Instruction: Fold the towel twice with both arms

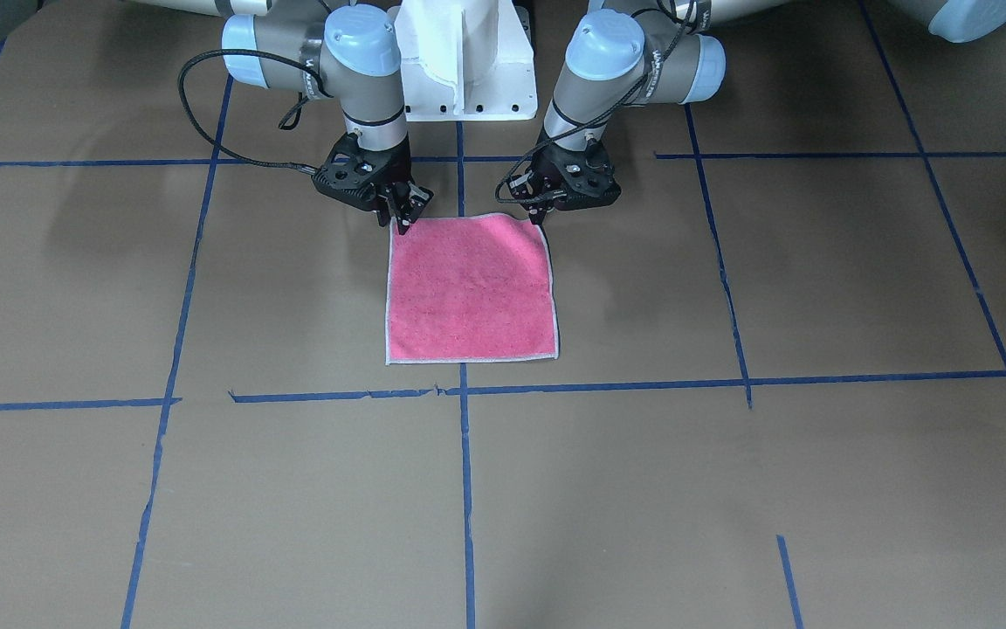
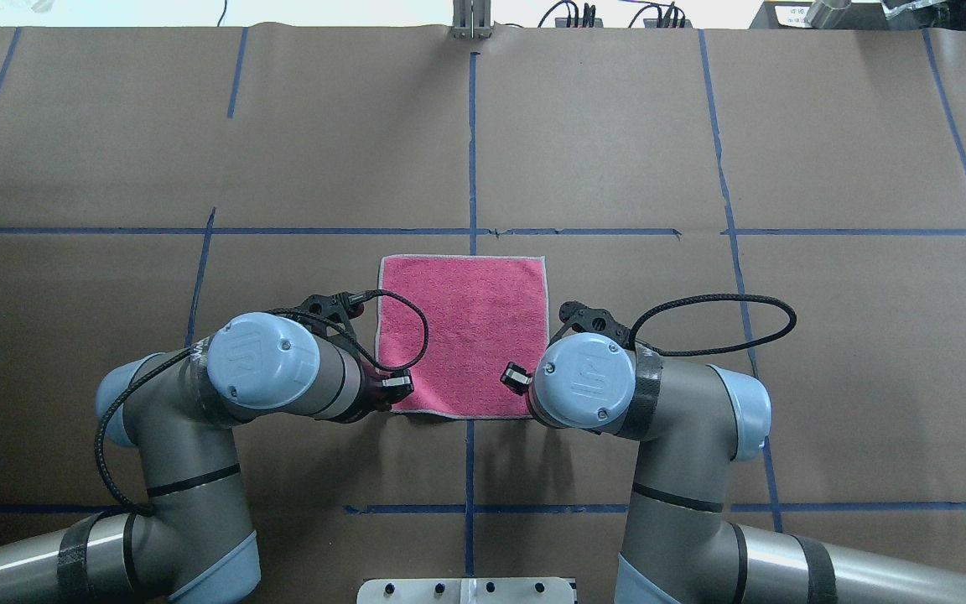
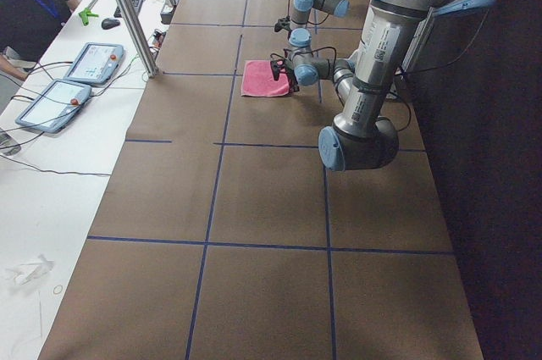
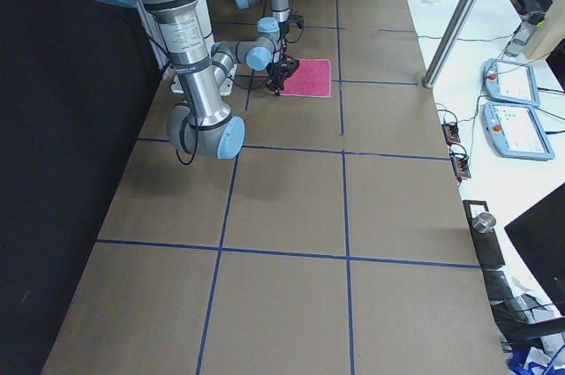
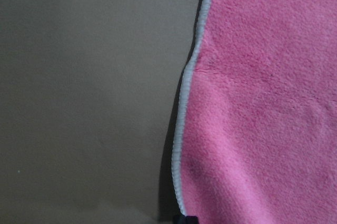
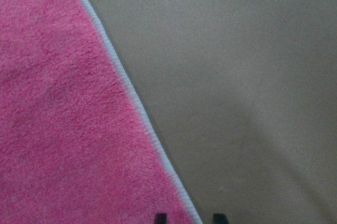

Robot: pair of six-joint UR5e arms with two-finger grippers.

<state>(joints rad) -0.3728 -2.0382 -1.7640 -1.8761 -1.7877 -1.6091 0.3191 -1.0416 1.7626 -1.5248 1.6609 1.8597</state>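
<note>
The towel [image 1: 468,288] lies flat on the brown table, pink face up, with pale edging; it also shows in the overhead view [image 2: 462,331]. My left gripper [image 1: 543,214] is at the towel's near corner on my left side [image 2: 397,384]. In the left wrist view its tips [image 5: 184,218] are together on the edging, which is kinked and slightly raised over a shadow. My right gripper [image 1: 400,218] is at the other near corner [image 2: 515,377]. In the right wrist view [image 6: 189,217] its two tips stand apart, astride the flat towel edge.
The white pedestal base [image 1: 468,70] stands just behind the towel. Blue tape lines [image 1: 464,489] grid the brown table. In the exterior left view an operator [image 3: 30,4], tablets [image 3: 93,63] and a metal post [image 3: 127,13] sit along the far side.
</note>
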